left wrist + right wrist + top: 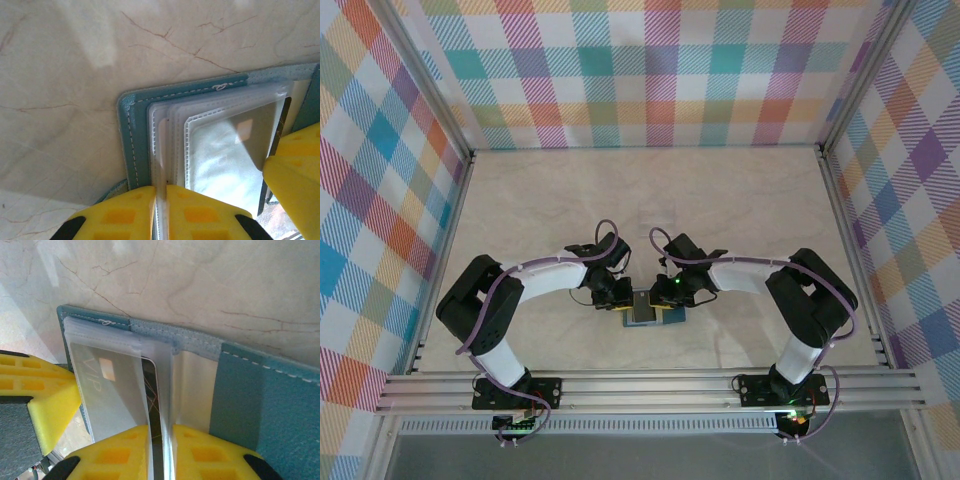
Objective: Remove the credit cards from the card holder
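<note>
The teal card holder [647, 312] lies open on the table between both arms. In the left wrist view its teal cover [134, 135] carries a stack of clear sleeves [220, 150], and my left gripper [161, 200] is shut on the edge of one sleeve. My right gripper [161, 440] is shut on a dark credit card [152, 390] that sticks partly out of a clear sleeve. The same card, marked VIP [107, 390], shows through that sleeve. The holder's other teal flap [245, 400] lies to the right. From above, the left gripper [618, 297] and right gripper [668, 293] nearly touch.
The marble-patterned table [720, 200] stretches away behind the holder, walled by checked panels [650, 70]. A metal rail [650, 388] runs along the near edge by the arm bases. The other arm's yellow finger [295, 170] crowds the holder's right side.
</note>
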`<state>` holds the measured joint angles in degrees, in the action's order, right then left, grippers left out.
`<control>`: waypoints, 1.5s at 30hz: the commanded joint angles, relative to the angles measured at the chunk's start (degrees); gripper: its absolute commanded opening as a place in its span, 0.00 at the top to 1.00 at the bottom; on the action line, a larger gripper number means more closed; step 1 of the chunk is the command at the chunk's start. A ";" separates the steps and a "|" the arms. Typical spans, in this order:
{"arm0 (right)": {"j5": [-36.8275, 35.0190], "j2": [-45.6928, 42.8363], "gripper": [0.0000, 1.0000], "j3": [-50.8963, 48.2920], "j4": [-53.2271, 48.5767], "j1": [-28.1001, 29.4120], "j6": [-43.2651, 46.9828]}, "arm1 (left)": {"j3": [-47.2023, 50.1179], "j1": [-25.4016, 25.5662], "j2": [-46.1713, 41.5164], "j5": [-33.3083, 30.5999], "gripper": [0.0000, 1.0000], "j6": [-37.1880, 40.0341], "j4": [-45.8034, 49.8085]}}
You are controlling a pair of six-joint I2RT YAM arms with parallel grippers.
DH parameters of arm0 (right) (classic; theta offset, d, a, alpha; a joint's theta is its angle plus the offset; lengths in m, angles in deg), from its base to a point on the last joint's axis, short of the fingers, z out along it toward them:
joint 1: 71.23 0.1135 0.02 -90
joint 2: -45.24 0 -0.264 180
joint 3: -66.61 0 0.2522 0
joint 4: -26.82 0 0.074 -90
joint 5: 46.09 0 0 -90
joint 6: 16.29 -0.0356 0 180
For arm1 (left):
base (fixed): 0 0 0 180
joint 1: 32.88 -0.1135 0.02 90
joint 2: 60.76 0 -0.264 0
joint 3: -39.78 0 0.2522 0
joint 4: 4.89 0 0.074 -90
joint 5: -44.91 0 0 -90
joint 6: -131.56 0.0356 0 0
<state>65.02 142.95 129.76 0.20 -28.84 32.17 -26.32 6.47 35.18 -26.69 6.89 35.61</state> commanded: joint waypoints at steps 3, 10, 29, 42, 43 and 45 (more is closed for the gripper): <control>-2.10 -1.29 0.82 -1.66 -1.62 -0.13 0.06 | 0.58 0.46 1.52 -5.49 0.85 1.18 5.20; -1.51 -2.77 0.80 -1.97 -1.29 -0.20 -0.36 | -0.99 0.46 -3.43 -5.27 0.83 0.67 6.68; 2.28 -2.45 0.78 -2.54 1.89 -0.20 -2.18 | -0.41 1.78 -1.01 0.70 0.74 -1.17 0.76; -2.09 -1.87 0.77 -1.80 -2.28 -0.14 -0.66 | -0.24 1.75 0.68 -2.99 0.73 -0.05 2.77; -2.33 -1.61 0.76 -1.66 -2.66 -0.16 -0.40 | -0.53 1.76 0.95 -3.60 0.73 0.22 3.55; -2.47 -1.18 0.76 -1.70 -2.79 -0.16 -0.21 | -0.77 1.74 1.44 -4.33 0.74 0.74 4.61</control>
<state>64.34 141.48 127.94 0.37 -28.89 30.88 -26.65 7.65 34.85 -27.33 6.43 35.94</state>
